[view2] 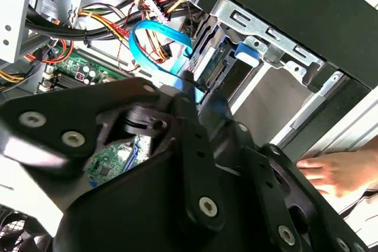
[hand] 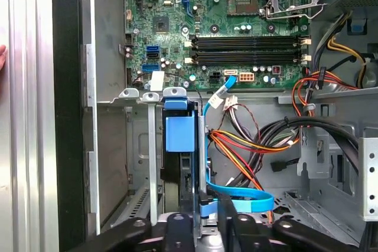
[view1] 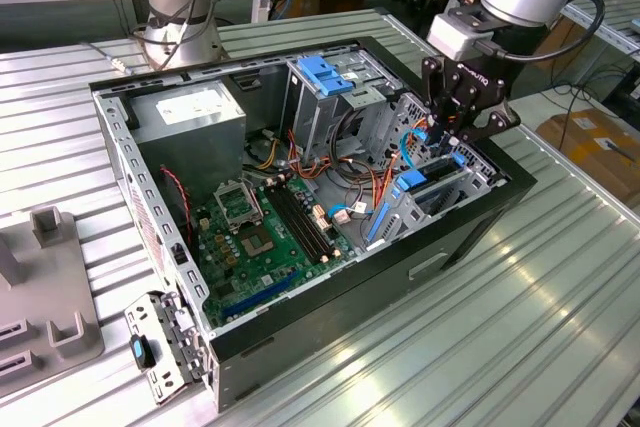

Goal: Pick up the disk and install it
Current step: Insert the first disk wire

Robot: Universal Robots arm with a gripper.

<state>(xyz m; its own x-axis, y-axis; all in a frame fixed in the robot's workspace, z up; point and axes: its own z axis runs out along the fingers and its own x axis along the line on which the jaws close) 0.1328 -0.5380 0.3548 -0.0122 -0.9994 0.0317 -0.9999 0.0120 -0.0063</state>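
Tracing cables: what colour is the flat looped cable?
Flat cable: light blue, second wrist view.

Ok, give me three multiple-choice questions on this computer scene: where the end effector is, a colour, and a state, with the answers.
1. Where is the end effector? A over the power supply; B over the drive bay at the exterior view's right end of the case; C over the grey fixture.
2. What colour frames the disk? A red; B yellow; C blue.
3. How is the case? A open, motherboard exposed; B closed; C cloth-covered.
Answers: 1 B, it hangs above that bay; 2 C, blue in the first wrist view; 3 A, the motherboard lies bare.
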